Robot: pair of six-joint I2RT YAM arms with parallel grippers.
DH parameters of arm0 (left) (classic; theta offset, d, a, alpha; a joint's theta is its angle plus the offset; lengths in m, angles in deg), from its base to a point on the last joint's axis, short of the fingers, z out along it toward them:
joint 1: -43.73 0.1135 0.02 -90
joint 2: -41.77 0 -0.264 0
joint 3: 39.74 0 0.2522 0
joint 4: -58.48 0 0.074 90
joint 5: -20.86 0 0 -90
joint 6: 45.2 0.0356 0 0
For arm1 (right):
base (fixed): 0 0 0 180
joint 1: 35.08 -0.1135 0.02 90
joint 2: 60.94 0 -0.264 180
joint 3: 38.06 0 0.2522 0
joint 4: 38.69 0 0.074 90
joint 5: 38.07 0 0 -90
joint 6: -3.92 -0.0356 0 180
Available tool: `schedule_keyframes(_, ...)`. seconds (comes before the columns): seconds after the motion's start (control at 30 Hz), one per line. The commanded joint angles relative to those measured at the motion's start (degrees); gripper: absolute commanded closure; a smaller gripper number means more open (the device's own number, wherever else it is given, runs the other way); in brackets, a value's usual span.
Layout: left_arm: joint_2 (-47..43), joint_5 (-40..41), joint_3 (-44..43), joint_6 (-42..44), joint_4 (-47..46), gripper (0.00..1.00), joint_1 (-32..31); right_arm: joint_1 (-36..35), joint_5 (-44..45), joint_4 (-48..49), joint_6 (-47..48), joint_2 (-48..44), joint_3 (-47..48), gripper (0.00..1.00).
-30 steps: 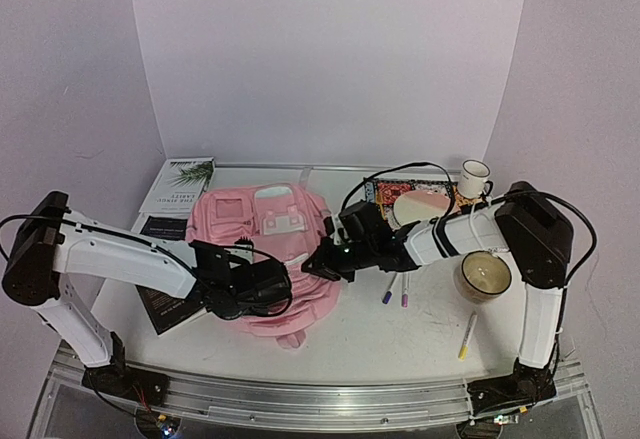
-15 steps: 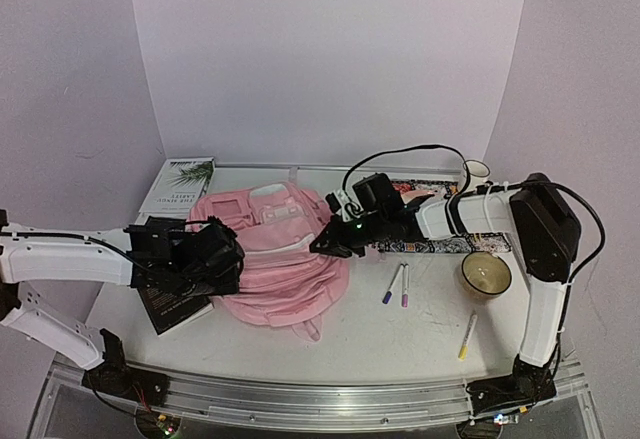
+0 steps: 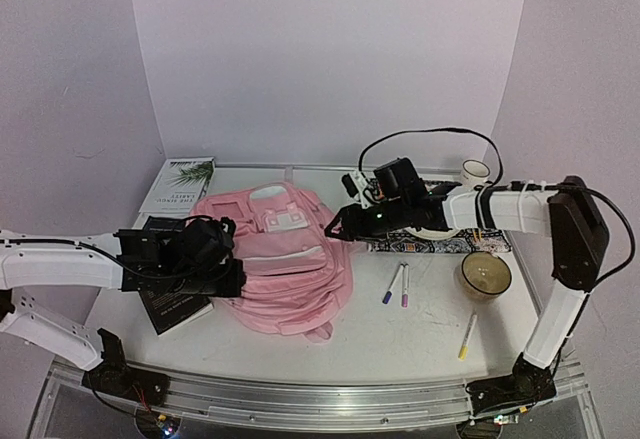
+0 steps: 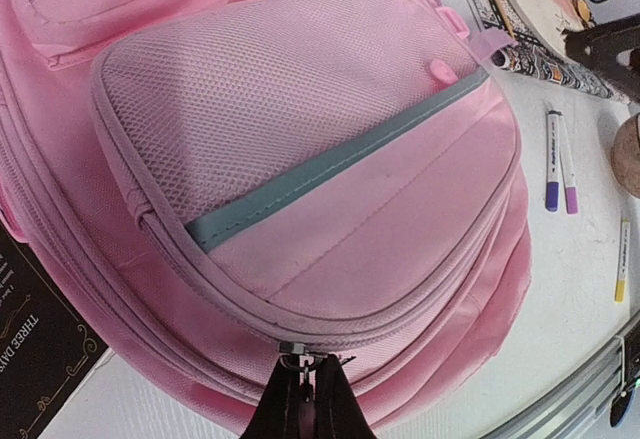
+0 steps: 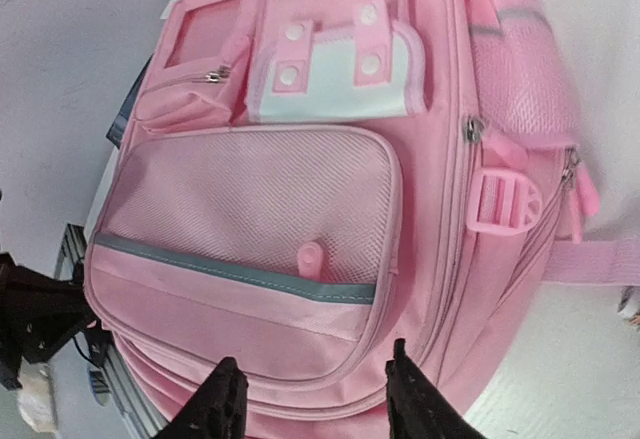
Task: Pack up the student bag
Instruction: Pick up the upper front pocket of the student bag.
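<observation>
1. Left tool [image 3: 226,275] sits low at the near left edge of the student bag [image 3: 285,259] in the top external view. The bag lies flat and front up in the middle of the worktop [image 3: 420,344]. The right tool [image 3: 340,227] hangs at the bag's far right edge. A black book [image 3: 170,307] lies just beside the bag under the left arm, and a white book [image 3: 178,184] sits at the far left corner. Two markers [image 3: 396,284] and a yellow pen [image 3: 468,334] lie well apart from the bag on the right, near a bowl [image 3: 485,274] and a mug [image 3: 474,174].

2. From the left wrist, the left tool [image 4: 303,406] has its fingers pressed together, clamped on the zip pull [image 4: 300,359] at the bag's [image 4: 330,159] outer seam. A mesh front pocket [image 4: 270,99] with a grey strip fills the frame. The black book [image 4: 30,359] touches the bag's edge at lower left.

3. From the right wrist, the right tool [image 5: 318,399] stands with its fingers [image 5: 225,404] apart and nothing between them, above the bag's [image 5: 260,209] front. A pink buckle [image 5: 505,204] and a pale patch [image 5: 330,69] with snaps show beyond.
</observation>
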Motion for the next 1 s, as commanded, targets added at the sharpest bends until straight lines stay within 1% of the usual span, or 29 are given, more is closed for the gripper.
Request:
schedule_keyframes(0.0,0.81,-4.22,-1.85,3.61,-4.92,1.00,0.06,-4.91,4.90,0.59,15.85,-7.27,-1.97,0.36)
schedule_keyframes(0.07,1.08,-5.18,-2.30,4.35,-5.02,1.00,0.06,-7.70,5.32,1.88,22.80,-8.32,-2.76,0.30)
schedule_keyframes(0.13,1.10,-5.88,-2.63,5.02,-5.03,1.00,0.06,-10.49,5.60,3.49,30.98,-8.71,-3.51,0.26)
schedule_keyframes(0.27,0.83,-7.67,-3.27,5.89,-5.05,1.00,0.06,-13.30,4.44,4.93,41.33,-6.04,-3.23,0.23)
schedule_keyframes(0.37,0.50,-8.60,-3.41,6.31,-5.06,1.00,0.06,-14.54,3.22,5.23,46.53,-3.19,-1.46,0.23)
schedule_keyframes(0.57,0.86,-10.88,-3.94,7.47,-5.03,1.00,0.06,-17.30,3.08,10.27,53.52,0.68,-0.78,0.28)
schedule_keyframes(0.7,1.22,-12.54,-4.84,8.38,-5.02,1.00,0.06,-17.51,2.90,10.22,53.50,3.91,1.49,0.32)
schedule_keyframes(0.83,1.38,-13.79,-5.59,9.39,-4.97,1.00,0.07,-17.83,3.04,10.29,54.40,6.68,3.39,0.40)
schedule_keyframes(0.97,1.75,-14.83,-5.94,9.86,-5.03,1.00,0.06,-17.93,2.19,10.22,54.99,8.97,5.12,0.46)
